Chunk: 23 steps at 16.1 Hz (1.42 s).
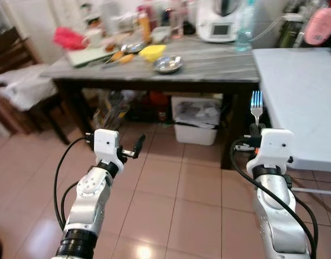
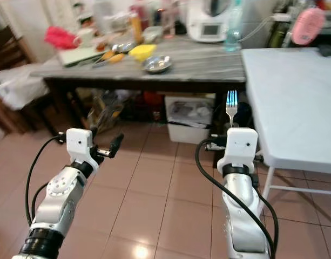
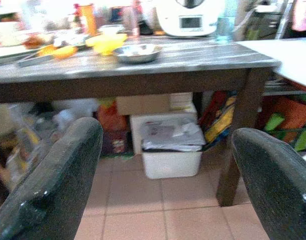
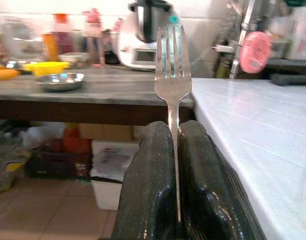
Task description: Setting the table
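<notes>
While both my arms reach out over the pink tiled floor [image 1: 170, 199], my right gripper [image 4: 173, 145] has its two black fingers pressed together on the handle of a fork [image 4: 171, 75], pinching it between them. That fork stands upright, tines up, above my right wrist, just beside the near left edge of the white table [image 1: 305, 102] on my right. Its tines catch a bluish light in the head views.

My left gripper [image 3: 167, 165] hangs empty on the left, its fingers [image 3: 53, 175] spread wide apart with nothing between them, pointed toward the dark wooden table [image 1: 208, 67] farther off.

On that dark table, a small steel bowl [image 1: 168, 64] sits near the front edge, with a yellow bowl [image 1: 153, 52] just behind it to the left. Farther left lie a tray with orange things, too blurred for me to tell what they are, and a pink cloth [image 1: 68, 38]. A white kitchen appliance [image 1: 219, 21] and a clear bottle [image 1: 244, 32] stand at the far right of the top.

Under the table sits a white bin [image 1: 196, 121] with a crumpled liner. At the far left a chair [image 1: 19, 81] carries a pale cloth draped over its seat.
</notes>
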### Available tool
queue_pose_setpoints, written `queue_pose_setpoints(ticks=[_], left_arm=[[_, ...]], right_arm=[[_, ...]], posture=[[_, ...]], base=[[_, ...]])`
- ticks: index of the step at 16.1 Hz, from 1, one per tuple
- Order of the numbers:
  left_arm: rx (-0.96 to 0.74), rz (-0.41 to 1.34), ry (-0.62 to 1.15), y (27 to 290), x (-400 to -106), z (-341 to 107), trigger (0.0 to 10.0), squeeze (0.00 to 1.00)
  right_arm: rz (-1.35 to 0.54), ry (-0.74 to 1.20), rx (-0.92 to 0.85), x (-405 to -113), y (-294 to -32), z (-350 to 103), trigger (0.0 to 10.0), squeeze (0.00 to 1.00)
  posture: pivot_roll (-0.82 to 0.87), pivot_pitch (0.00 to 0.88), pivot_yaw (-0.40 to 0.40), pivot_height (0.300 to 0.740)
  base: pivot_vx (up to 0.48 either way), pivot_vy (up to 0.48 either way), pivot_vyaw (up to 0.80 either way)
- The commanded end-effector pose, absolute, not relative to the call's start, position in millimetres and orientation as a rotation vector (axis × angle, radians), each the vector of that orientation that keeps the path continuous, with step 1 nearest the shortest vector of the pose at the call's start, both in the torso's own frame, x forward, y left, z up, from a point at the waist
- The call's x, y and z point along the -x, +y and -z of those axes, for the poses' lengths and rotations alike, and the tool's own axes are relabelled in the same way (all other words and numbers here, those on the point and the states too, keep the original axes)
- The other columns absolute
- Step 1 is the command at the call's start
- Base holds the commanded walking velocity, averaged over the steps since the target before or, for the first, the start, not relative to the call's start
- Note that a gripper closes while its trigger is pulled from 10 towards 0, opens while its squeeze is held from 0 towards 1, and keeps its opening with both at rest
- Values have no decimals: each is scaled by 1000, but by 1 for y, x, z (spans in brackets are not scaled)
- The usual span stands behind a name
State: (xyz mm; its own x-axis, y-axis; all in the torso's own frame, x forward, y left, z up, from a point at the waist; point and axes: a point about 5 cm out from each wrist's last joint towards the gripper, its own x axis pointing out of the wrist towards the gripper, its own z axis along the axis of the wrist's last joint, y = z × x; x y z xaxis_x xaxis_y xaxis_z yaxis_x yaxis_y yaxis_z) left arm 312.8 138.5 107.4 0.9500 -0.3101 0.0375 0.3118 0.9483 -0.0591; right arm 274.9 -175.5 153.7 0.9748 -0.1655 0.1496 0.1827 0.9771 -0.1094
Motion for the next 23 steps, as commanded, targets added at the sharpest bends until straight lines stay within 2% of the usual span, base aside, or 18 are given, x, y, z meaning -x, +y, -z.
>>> queue_pose_setpoints(ticks=[1, 14, 19, 23], left_arm=[[66, 340, -31, 133, -313, -109, 10000, 0], [70, 364, -34, 127, -314, -111, 10000, 0], [75, 366, -37, 125, -315, -111, 10000, 0], [78, 363, -39, 125, -315, -111, 10000, 0]], right_arm=[[199, -148, 117, -275, -180, -156, 10000, 0], [222, -145, 119, -276, -183, -155, 10000, 0], [220, -145, 120, -276, -183, -155, 10000, 0], [218, -149, 122, -277, -183, -155, 10000, 0]], posture=[[-134, 1, 87, 740], [-139, 0, 97, 740], [-140, 0, 92, 740], [-139, 0, 89, 740]], base=[[292, 0, 0], [389, 0, 0], [428, 0, -691], [426, 0, 0]])
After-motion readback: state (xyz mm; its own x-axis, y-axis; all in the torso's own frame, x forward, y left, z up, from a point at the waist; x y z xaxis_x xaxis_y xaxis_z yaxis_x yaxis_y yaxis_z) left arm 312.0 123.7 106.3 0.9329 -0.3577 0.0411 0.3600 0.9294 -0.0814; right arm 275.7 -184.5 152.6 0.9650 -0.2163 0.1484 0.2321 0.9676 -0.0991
